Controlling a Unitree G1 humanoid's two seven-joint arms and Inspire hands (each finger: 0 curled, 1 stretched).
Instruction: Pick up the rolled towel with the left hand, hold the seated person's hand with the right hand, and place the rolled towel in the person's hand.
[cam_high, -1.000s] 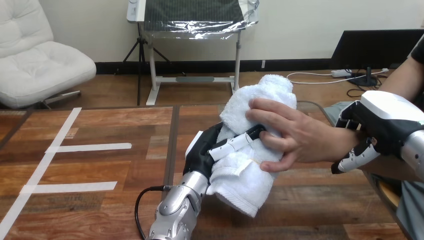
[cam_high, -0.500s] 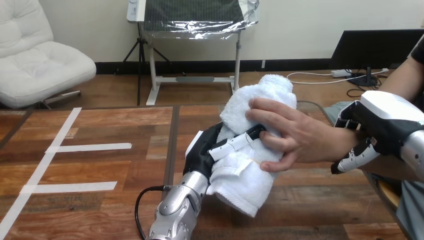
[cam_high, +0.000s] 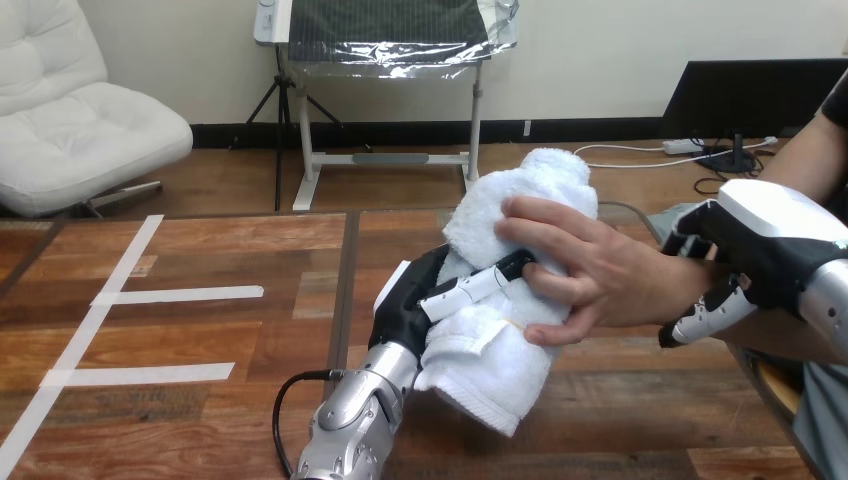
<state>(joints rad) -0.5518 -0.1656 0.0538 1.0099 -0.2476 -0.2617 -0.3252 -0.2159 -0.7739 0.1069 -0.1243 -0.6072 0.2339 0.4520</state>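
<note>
- Rolled towel (cam_high: 487, 365), white and thick, is up off the wooden table (cam_high: 200, 340). It sits tilted, with its upper end leaning away to the right and its lower end hanging toward the near edge.
- The robot's left hand (cam_high: 410, 305) rises from the bottom on a silver forearm and grips the towel's lower half from the left, palm against the cloth and fingers (cam_high: 470, 285) curled across the front.
- The person's hand (cam_high: 590, 270) reaches in from the right and wraps the towel's upper half, its fingers lying over the tips of the robot's fingers.
- Both the left hand and the person's hand are on the towel at once.
- The robot's right hand (cam_high: 760, 240) is at the person's wrist on the right. Its fingers hook over the top and show again beneath, held open at the wrist.
- White tape strips (cam_high: 180, 294) lie on the table at the left, well apart from the towel.
</note>
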